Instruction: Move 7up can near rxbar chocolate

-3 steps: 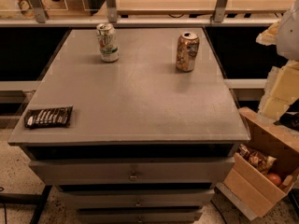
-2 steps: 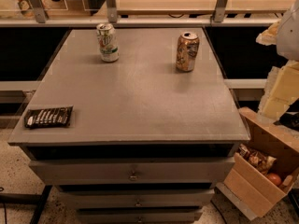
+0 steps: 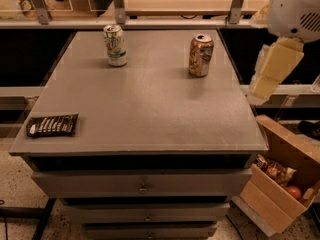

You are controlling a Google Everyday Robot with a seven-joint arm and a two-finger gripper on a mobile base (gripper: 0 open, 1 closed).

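The 7up can (image 3: 115,45), white and green with a silver top, stands upright at the back left of the grey cabinet top (image 3: 150,109). The rxbar chocolate (image 3: 52,125), a flat dark wrapper with white lettering, lies at the front left corner, far from the can. My gripper is in view. Only the white arm joint (image 3: 296,9) and the cream gripper fingers (image 3: 275,69) show, beyond the right edge of the top, away from both objects.
An orange-gold can (image 3: 201,54) stands upright at the back right. Drawers (image 3: 144,186) run down the cabinet front. An open cardboard box (image 3: 280,179) with snacks sits on the floor at the right. A rail with posts (image 3: 120,9) runs behind the top.
The arm at the right has shifted up and slightly left toward the cabinet top. The cans and the bar have not moved.
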